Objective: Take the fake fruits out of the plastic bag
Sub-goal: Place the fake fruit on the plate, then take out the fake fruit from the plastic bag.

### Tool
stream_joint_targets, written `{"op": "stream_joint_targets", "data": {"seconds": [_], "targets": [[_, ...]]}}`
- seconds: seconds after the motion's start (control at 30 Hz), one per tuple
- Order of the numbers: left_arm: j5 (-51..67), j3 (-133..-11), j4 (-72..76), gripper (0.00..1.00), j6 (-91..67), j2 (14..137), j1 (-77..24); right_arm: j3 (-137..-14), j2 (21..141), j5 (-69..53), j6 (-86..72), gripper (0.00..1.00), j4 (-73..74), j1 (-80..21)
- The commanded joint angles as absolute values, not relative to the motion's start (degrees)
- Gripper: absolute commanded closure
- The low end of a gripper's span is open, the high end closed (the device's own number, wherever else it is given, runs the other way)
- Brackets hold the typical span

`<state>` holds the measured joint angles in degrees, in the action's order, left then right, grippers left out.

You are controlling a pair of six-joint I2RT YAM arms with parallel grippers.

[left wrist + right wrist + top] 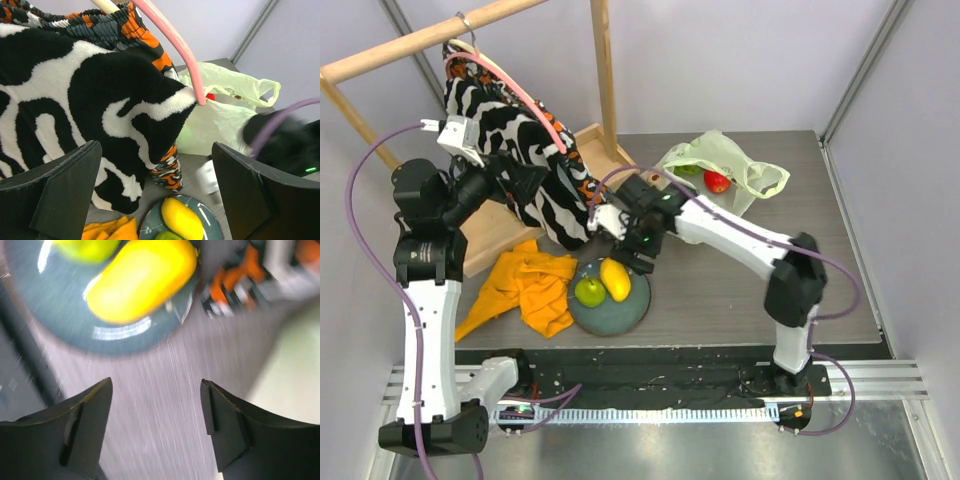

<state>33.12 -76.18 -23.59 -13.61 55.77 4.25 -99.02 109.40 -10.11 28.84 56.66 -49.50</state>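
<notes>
The right claw (156, 385) is spread, with nothing between its fingers (75, 435). In the top view it hangs over bare worktop (720, 290), just off the plate (625, 318) at the plate's 1 o'clock rim. From this claw the mango (614, 278) lies near, at 7 o'clock, on the plate, with the green apple (590, 291) just beside it at its 8 o'clock. In the right wrist view both fruits show blurred at 11 o'clock, apart from the fingers, and a pale-green blur at 3 o'clock is the bag.

The bag (725, 160) lies crumpled toward the far side of the worktop, at 2 o'clock from the right claw and well apart from it. In its open mouth sit a red apple (717, 181) and, at that apple's 10 o'clock, a green piece (687, 170); which fruit that is cannot be told.

The left claw (155, 150) is spread wide and empty, raised at 10 o'clock of the plate. It faces the zebra cloth (510, 130), which hangs on a pink hanger (175, 45) from a wooden rack (420, 45). An orange cloth (525, 285) lies just beside the plate's 9 o'clock rim
</notes>
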Motion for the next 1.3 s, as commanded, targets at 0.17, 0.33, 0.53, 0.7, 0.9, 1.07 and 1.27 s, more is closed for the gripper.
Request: {"op": "stream_joint_targets", "data": {"seconds": [0.17, 0.33, 0.53, 0.7, 0.9, 1.07, 1.27], "targets": [[36.4, -77.0, -17.7, 0.03, -16.4, 59.5, 2.6, -93.4, 89.4, -12.5, 38.0, 0.36, 68.2, -29.7], [36.7, -78.2, -17.9, 0.03, -14.8, 62.1, 0.4, -96.4, 96.2, -7.0, 40.9, 0.48, 60.3, -21.3], [35.8, -80.8, -20.6, 0.04, -12.4, 65.3, -2.3, -108.1, 112.9, -1.9, 41.2, 0.52, 52.2, -16.4], [34.5, -82.0, -23.9, 0.05, -9.3, 66.6, -3.2, -121.5, 125.6, 5.3, 31.6, 0.27, 46.7, -15.0], [33.0, -81.2, -26.0, 0.05, -6.7, 67.8, -3.3, -128.1, 132.9, 9.8, 28.3, 0.16, 42.1, -15.0], [31.9, -81.4, -27.0, 0.04, -5.8, 68.7, -3.3, -132.7, 141.8, 11.9, 28.9, 0.14, 40.1, -15.0], [31.7, -82.4, -28.3, 0.04, -4.9, 69.9, -3.3, -135.0, 143.4, 13.8, 27.7, 0.17, 41.3, -15.0]]}}
